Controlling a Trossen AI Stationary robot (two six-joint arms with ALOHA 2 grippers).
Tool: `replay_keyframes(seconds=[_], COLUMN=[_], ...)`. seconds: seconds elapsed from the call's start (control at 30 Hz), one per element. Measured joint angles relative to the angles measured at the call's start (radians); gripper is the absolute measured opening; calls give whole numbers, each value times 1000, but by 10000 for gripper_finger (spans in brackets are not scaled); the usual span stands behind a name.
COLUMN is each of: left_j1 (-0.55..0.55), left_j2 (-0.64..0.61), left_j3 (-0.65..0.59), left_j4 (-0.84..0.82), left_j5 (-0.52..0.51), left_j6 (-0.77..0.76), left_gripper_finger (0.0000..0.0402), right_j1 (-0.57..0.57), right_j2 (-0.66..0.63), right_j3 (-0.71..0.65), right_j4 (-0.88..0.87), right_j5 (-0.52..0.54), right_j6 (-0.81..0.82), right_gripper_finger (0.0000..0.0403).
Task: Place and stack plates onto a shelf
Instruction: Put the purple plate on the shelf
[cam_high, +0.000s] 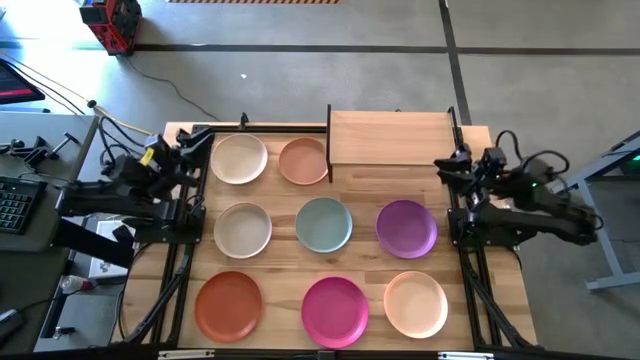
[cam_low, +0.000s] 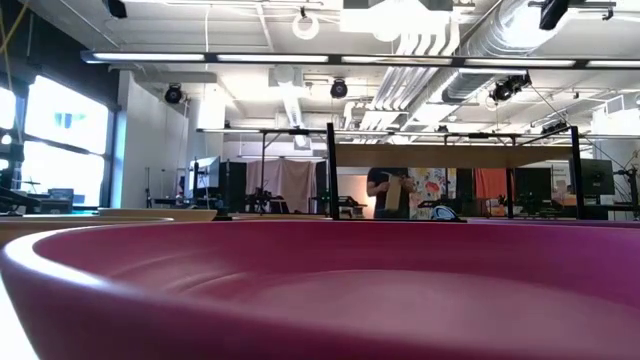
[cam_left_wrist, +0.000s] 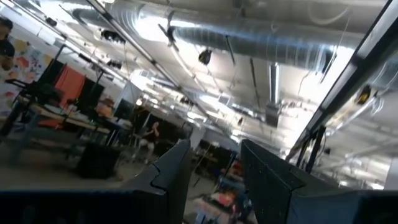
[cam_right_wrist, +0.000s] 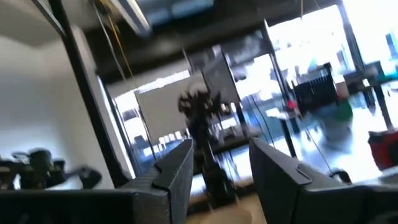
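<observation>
Wood shelf (cam_high: 390, 138) stands bare at our bench (cam_high: 480, 270) back; eight plates (cam_high: 323, 224) lie flat. Our left tool (cam_left_wrist: 214, 180) and right tool (cam_right_wrist: 221, 177) wait released.

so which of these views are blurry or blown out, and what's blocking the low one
High view: evenly lit and sharp. Low view: the magenta plate sits right at the lens, soft and filling the lower half; windows at left glare white. Left wrist view: smeared, ceiling lights flaring. Right wrist view: blurred, bright windows washed out.
</observation>
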Motion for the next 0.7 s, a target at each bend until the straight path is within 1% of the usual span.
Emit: replay_keyframes(seconds=[0.17,0.33,0.5,0.7], left_j1=[0,0,0,0], left_j2=[69,117,149,195], left_j3=[75,100,100,100], left_j4=[-90,-139,-192,-217], left_j5=[0,0,-29,-28], left_j6=[-2,-1,-2,-1], left_gripper_finger=[131,131,131,131], right_j1=[0,0,0,1], right_j2=[123,264,403,539], right_j3=[199,333,395,391], right_j4=[-252,-491,-687,-798], right_j5=[0,-1,-28,-144], right_j6=[19,94,187,276], right_gripper_finger=[142,142,142,142])
